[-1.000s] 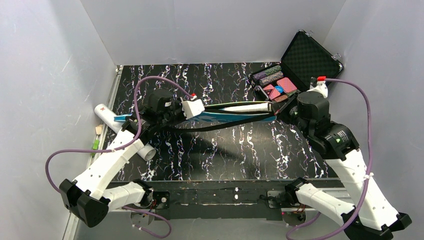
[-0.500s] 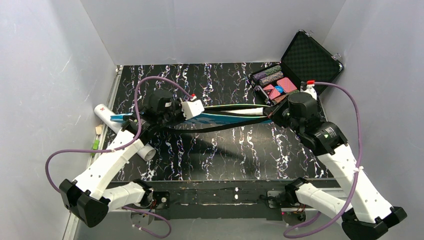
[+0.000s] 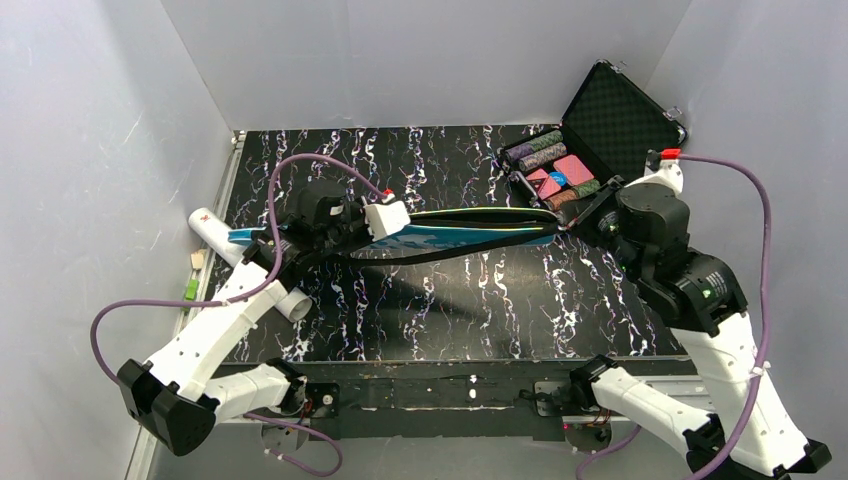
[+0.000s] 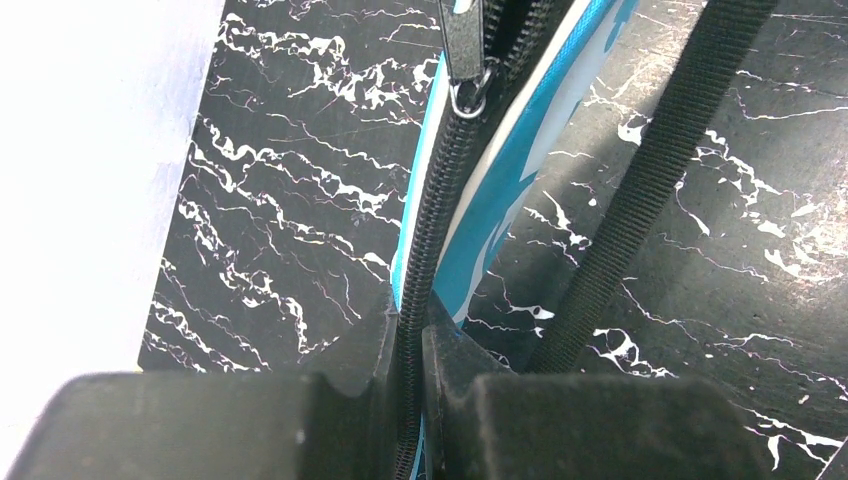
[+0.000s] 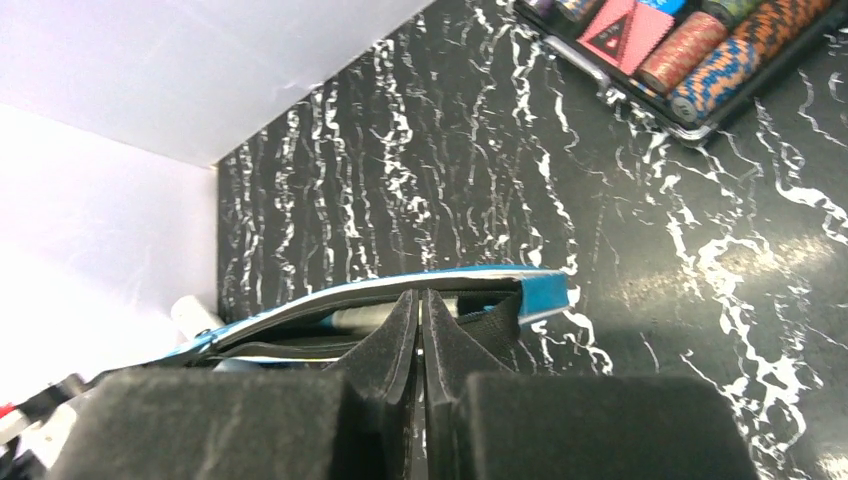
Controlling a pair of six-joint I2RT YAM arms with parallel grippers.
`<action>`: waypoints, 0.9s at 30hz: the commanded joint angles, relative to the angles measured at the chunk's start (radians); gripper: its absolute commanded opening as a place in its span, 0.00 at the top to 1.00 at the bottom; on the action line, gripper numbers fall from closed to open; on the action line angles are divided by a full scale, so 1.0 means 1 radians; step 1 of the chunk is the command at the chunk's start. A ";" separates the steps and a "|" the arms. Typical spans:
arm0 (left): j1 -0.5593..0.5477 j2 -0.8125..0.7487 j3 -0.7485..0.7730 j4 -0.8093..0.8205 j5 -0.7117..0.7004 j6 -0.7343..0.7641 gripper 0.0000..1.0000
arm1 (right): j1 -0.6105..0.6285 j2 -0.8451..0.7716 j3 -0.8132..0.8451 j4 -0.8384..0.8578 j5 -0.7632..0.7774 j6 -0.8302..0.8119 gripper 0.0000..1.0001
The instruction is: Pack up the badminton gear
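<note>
The blue racket-shaped bag hangs stretched above the table between my two grippers. My left gripper is shut on its black zipper edge, below the metal zipper pull. The bag's black strap hangs beside it. My right gripper is shut, its tips at the bag's open end. I cannot tell if they pinch the edge. A pale racket handle lies inside the bag. The long white tube lies at the left under my left arm. No shuttlecocks show.
The open black hard case with coloured chips stands at the back right, just behind my right gripper. A small green and wooden item lies by the left wall. White walls close in the table on three sides.
My right arm pushed left toward the bag's end, then drew back right. The white handle that could be seen inside the bag no longer shows from above. The left arm held still.
</note>
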 commanded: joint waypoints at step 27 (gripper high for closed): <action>-0.064 -0.048 0.018 0.042 0.110 0.047 1.00 | 0.092 0.489 0.083 0.428 -0.847 -0.167 0.38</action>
